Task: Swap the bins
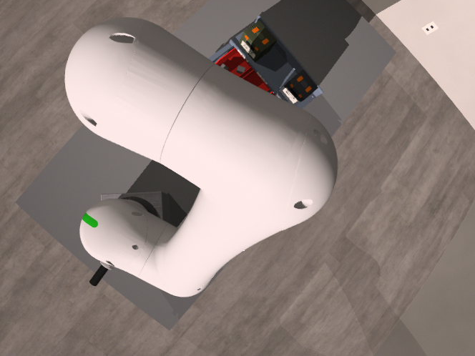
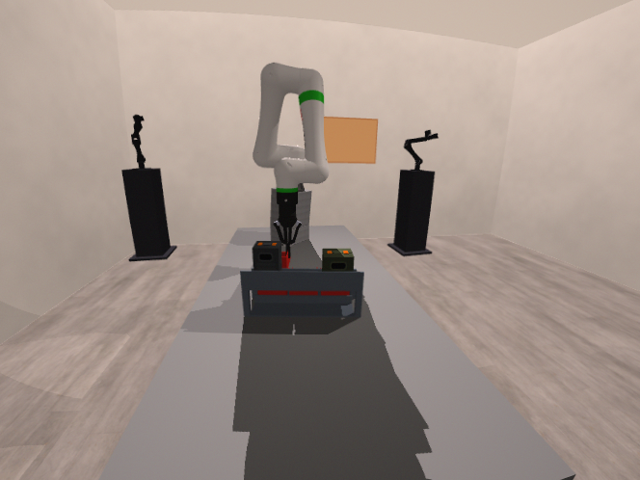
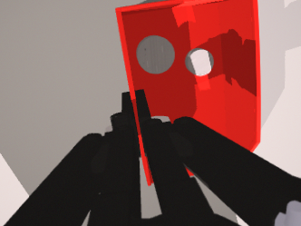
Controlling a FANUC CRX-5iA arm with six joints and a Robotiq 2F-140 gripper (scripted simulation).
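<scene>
My gripper [image 2: 288, 255] [image 3: 135, 105] is shut on one thin side wall of a red open bin [image 2: 284, 260] [image 3: 227, 121]. In the wrist view, two round grey parts [image 3: 155, 54] [image 3: 199, 62] show inside that bin. In the exterior view the bin is beyond the shelf, partly hidden by a box; in the top view the arm hides both gripper and bin. The blue-grey shelf [image 1: 273, 61] [image 2: 302, 280] stands on the table [image 1: 59, 181] [image 2: 175, 410]. Red bins [image 1: 253, 79] [image 2: 303, 293] show in the shelf, with a grey part [image 1: 240, 69] in one. The arm hides much of the shelf's front.
An olive box [image 1: 257, 41] [image 2: 337, 260] and a dark grey box [image 1: 303, 86] [image 2: 266, 255] with orange marks stand on top of the shelf, at its two ends. The arm's grey pedestal [image 2: 306, 215] stands farther back on the table.
</scene>
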